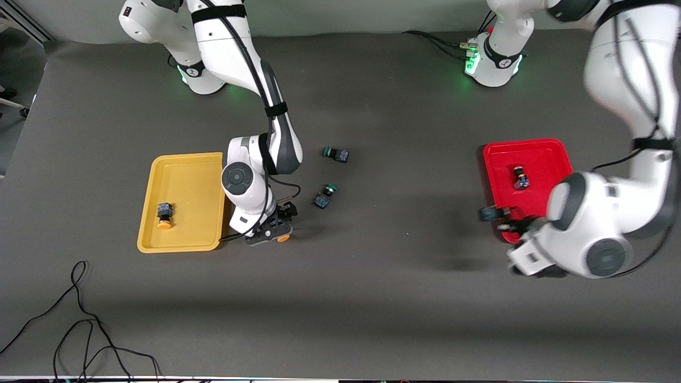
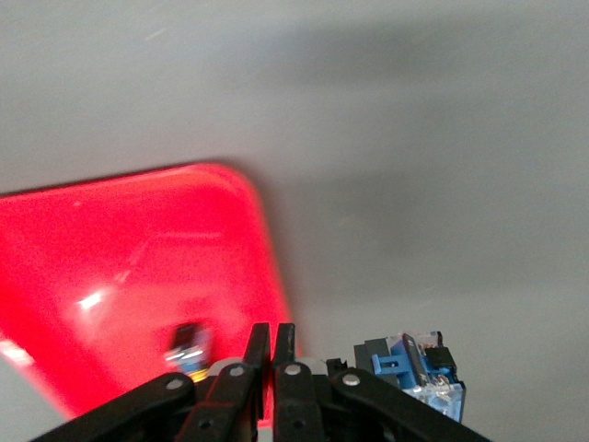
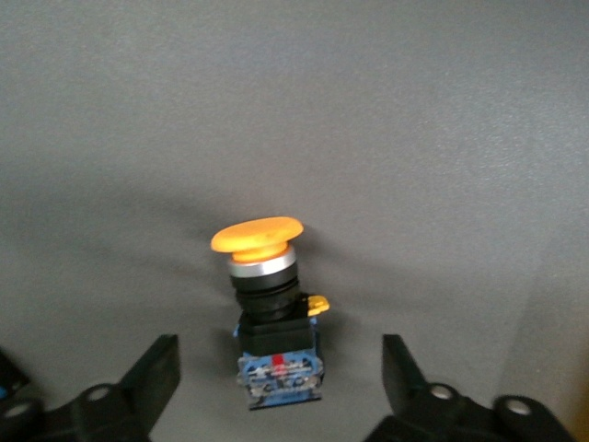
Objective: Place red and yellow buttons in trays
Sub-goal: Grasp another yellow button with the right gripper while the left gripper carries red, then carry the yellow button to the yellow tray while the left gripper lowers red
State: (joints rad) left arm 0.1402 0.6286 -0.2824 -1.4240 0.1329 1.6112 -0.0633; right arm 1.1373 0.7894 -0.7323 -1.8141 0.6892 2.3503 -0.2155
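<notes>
Straddling a yellow-capped button (image 3: 269, 308) on the table (image 1: 372, 276), the right gripper (image 3: 281, 387) sits low just beside the yellow tray (image 1: 183, 162), its fingers (image 3: 152, 373) spread wide to either side of the switch and apart from it. That button lies on the table between the fingers, its orange-yellow cap pointing away from the wrist. A second yellow-capped button (image 1: 164, 214) lies inside the yellow tray, off to the side of this gripper.

The left gripper (image 2: 273, 345) hangs over the near rim of the red tray (image 1: 497, 159). Its fingers are pressed together, and a dark blue switch body (image 2: 414, 364) shows right beside them; it seems to be carried, though the cap is hidden. One red-capped button (image 1: 520, 178) lies in the red tray beneath. Two green-capped buttons (image 1: 336, 154) lie on the table near the right gripper.
</notes>
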